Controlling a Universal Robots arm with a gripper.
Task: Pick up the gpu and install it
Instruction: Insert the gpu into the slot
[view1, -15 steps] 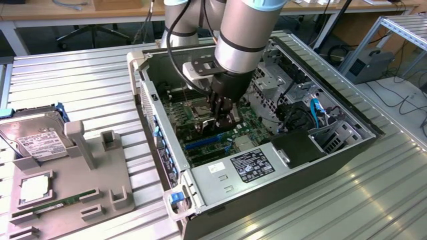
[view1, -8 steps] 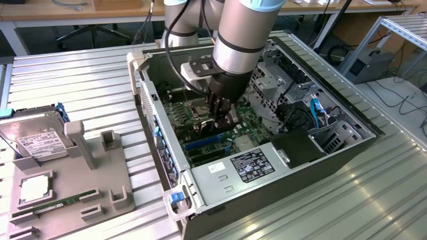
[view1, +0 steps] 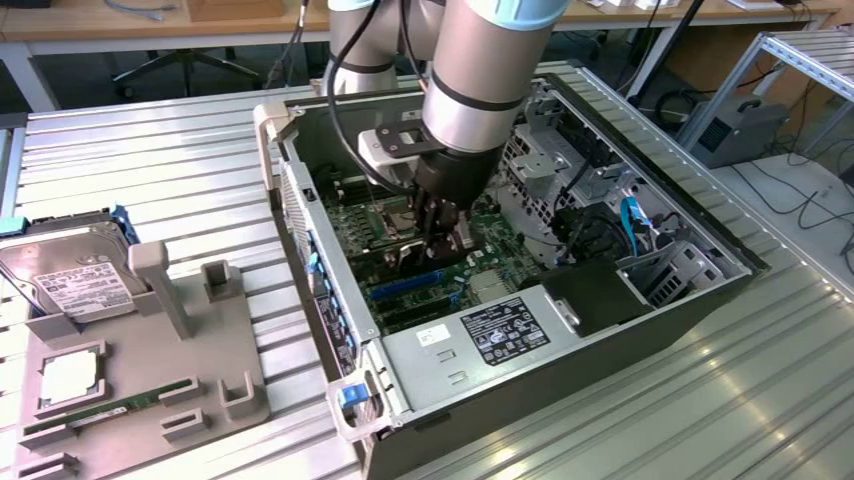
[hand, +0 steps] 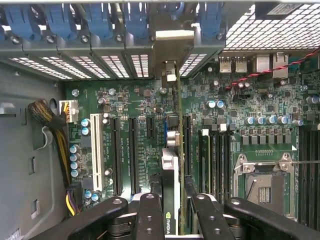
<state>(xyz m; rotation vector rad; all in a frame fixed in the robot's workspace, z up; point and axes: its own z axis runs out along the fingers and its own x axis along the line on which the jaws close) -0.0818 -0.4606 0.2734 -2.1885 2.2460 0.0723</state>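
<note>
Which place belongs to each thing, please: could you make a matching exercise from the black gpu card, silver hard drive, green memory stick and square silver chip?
Things: 1 thin black gpu card; 2 silver hard drive with white label; 3 narrow green memory stick; 4 square silver chip.
Places: A lowest on the grey plastic tray in the exterior view; B between the fingers, inside the open black computer case; C on the tray, between drive and stick; D highest on the tray.
Pairs: 1-B; 2-D; 3-A; 4-C.
</note>
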